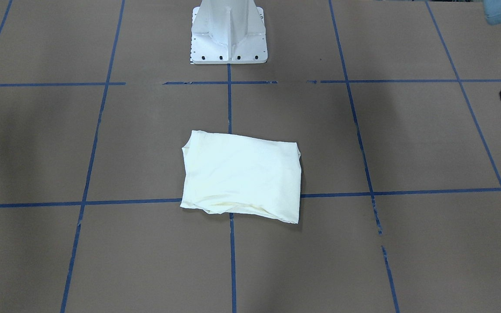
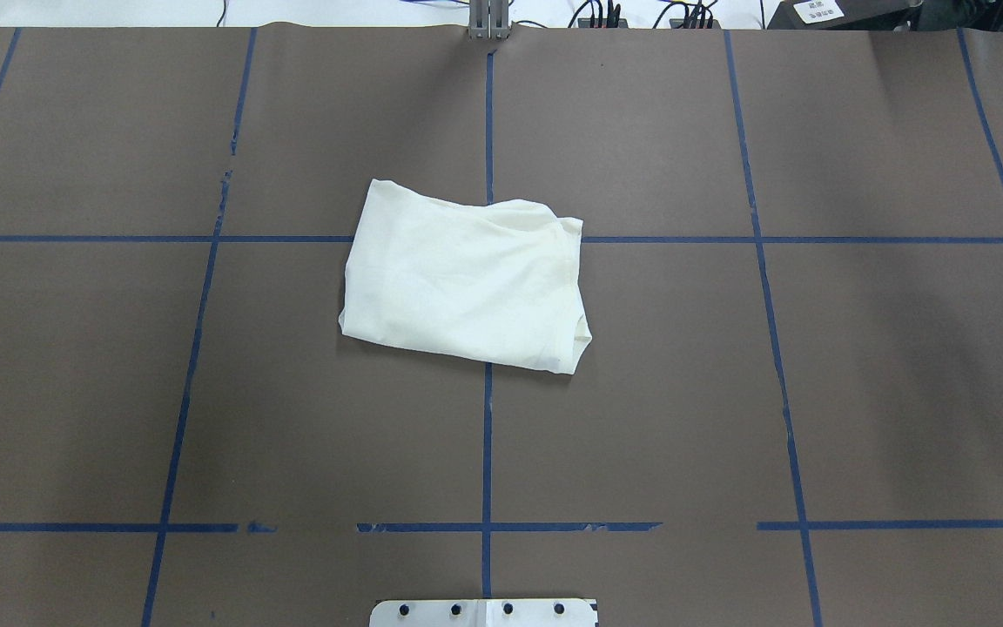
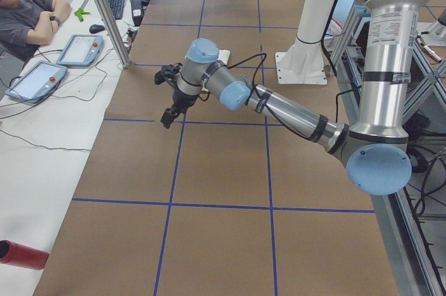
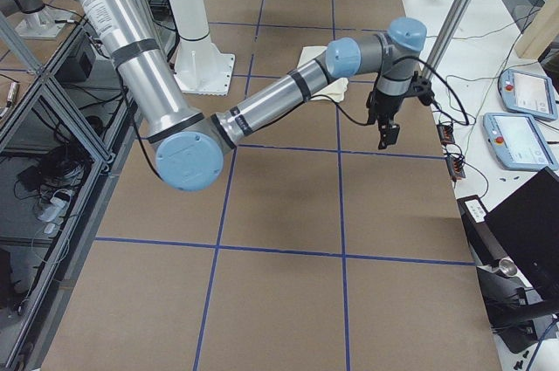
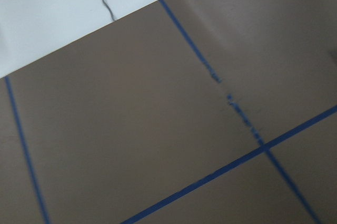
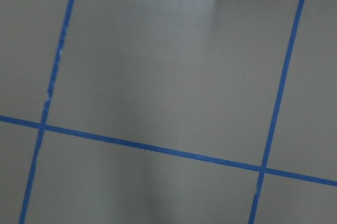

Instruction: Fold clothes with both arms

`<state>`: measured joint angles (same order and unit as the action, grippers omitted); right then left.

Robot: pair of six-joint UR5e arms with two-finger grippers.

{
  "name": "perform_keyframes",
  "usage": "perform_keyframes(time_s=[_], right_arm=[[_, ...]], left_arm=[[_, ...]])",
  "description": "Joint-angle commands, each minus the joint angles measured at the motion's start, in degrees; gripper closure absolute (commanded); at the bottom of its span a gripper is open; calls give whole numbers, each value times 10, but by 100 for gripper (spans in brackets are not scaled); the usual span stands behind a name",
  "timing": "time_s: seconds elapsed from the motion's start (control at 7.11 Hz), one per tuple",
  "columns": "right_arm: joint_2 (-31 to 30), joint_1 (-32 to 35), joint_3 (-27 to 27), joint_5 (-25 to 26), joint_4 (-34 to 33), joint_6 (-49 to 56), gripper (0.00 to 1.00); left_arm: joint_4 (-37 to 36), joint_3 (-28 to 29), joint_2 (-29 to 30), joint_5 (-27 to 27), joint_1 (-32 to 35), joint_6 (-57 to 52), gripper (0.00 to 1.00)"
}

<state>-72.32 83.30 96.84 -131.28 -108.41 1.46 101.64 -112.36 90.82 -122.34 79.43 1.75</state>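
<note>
Folded cream T-shirt (image 2: 467,279), plain side up, centred on blue-taped table (image 2: 205,392). Aloft, well apart from it: left gripper (image 3: 168,119), right gripper (image 4: 385,140); finger spacing indiscernible.

T-shirt (image 1: 242,176): plain cream. Counter (image 1: 407,152): brown, blue tape grid lines. Pedestal base (image 1: 228,34): white. Left arm (image 3: 293,111), right arm (image 4: 271,100): silver-grey tubes, light-blue joint caps, black cables.

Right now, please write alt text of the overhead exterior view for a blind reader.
A cream shirt, folded into a rough rectangle, plain side up, lies near the middle of a brown table marked with a blue tape grid. A white pedestal base shows at the bottom edge.
</note>
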Motion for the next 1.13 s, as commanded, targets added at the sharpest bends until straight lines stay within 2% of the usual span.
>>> perform_keyframes(time_s=[0.0, 0.14, 0.28, 0.42, 0.7, 0.98], right_arm=[[-173, 14, 5, -6, 147, 7, 0], [-234, 30, 5, -13, 206, 4, 0], [-276, 42, 9, -23, 232, 4, 0], [-281, 48, 22, -11, 217, 2, 0], [-273, 48, 62, 24, 131, -7, 0], [-277, 48, 73, 37, 128, -22, 0]], left_arm=[[-30, 78, -42, -57, 64, -40, 1], [-20, 115, -50, -68, 94, -47, 1], [-28, 133, -57, -73, 98, -47, 1], [-28, 136, -76, -76, 100, -47, 1], [-36, 124, -94, -88, 101, -42, 1], [-33, 120, -113, -87, 100, -42, 1]])
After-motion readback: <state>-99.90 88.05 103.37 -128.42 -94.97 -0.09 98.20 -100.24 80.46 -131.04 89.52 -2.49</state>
